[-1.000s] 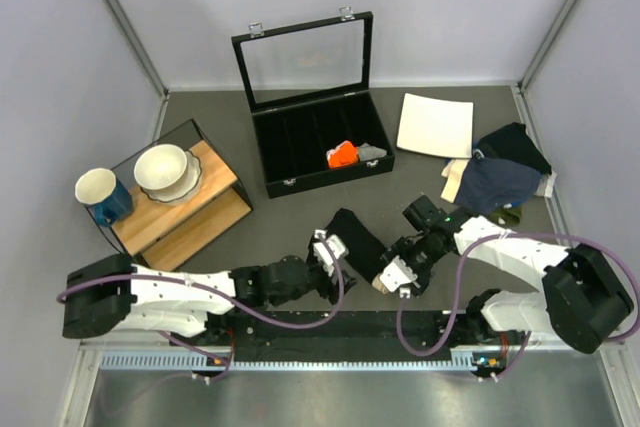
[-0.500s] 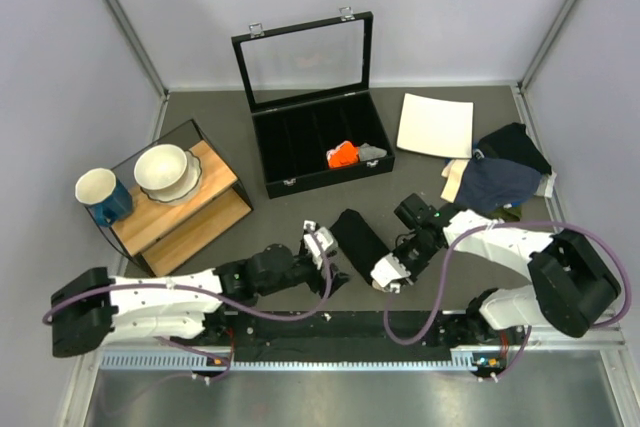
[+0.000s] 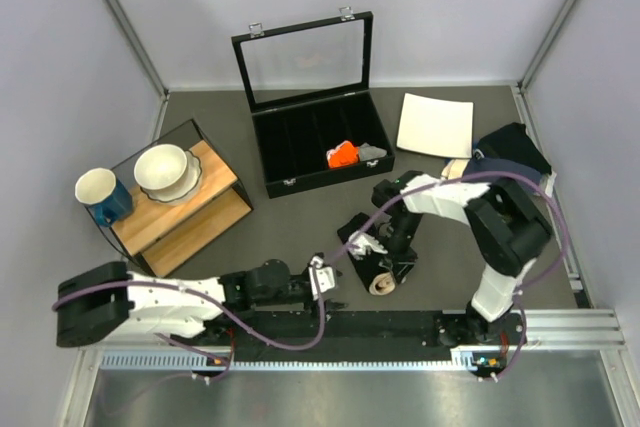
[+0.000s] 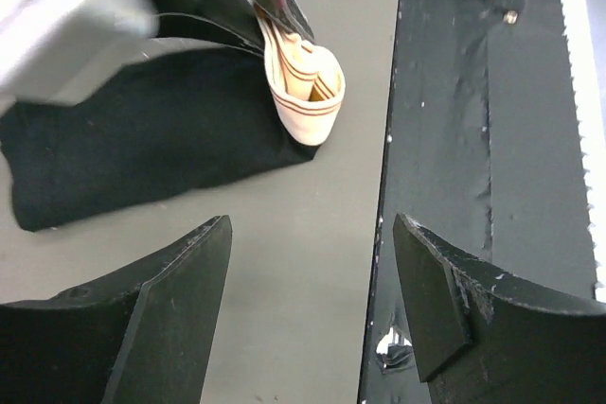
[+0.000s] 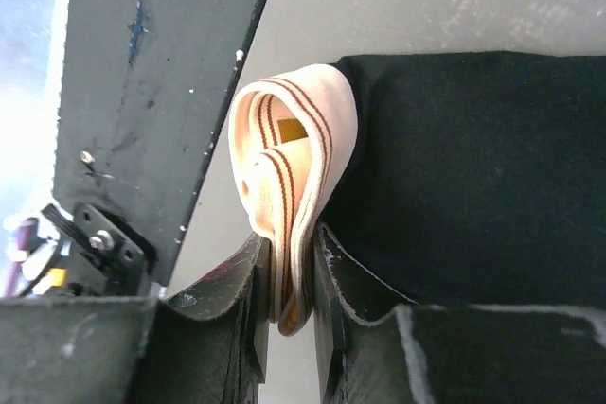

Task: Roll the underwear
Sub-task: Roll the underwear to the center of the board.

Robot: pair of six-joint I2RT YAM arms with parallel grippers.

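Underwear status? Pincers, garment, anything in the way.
Right pincer shut on waistband of the underwear. Left pincer open, empty, short of the cloth. Body lies flat, only waistband end curled. Nothing between.

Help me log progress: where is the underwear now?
In the top view the underwear lies near the front of the table, slightly right of centre, before the black case; the right gripper pinches its beige waistband.

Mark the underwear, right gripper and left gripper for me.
underwear [image 5: 473,167]: right wrist view, black body fabric.
right gripper [image 5: 289,267]: right wrist view, between fingertips.
left gripper [image 4: 311,234]: left wrist view, between fingertips.
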